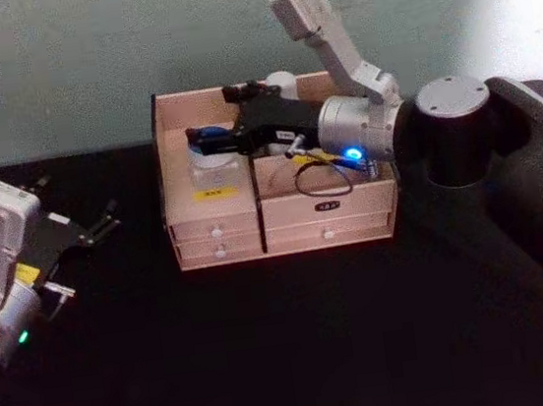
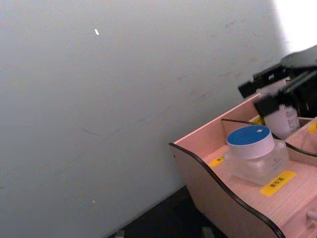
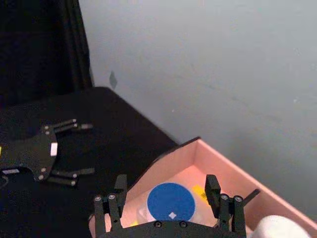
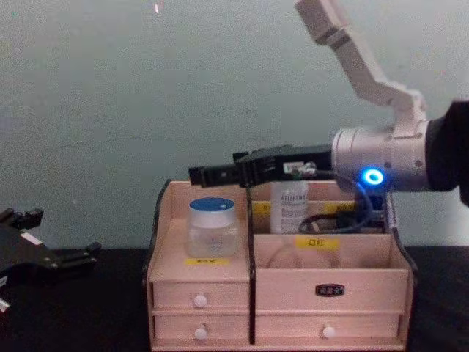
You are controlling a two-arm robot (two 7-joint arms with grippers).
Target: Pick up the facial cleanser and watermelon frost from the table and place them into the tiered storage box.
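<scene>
Black table (image 1: 291, 359), one tiered storage box (image 1: 218, 231), one watermelon frost (image 4: 212, 226), one facial cleanser (image 4: 290, 207)

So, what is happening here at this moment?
Both items sit in the storage box: the blue-lidded jar on the left shelf, the white bottle in the compartment beside it. The right gripper hangs open just above the jar, not touching it. The left gripper rests open over the table, left of the box.
</scene>
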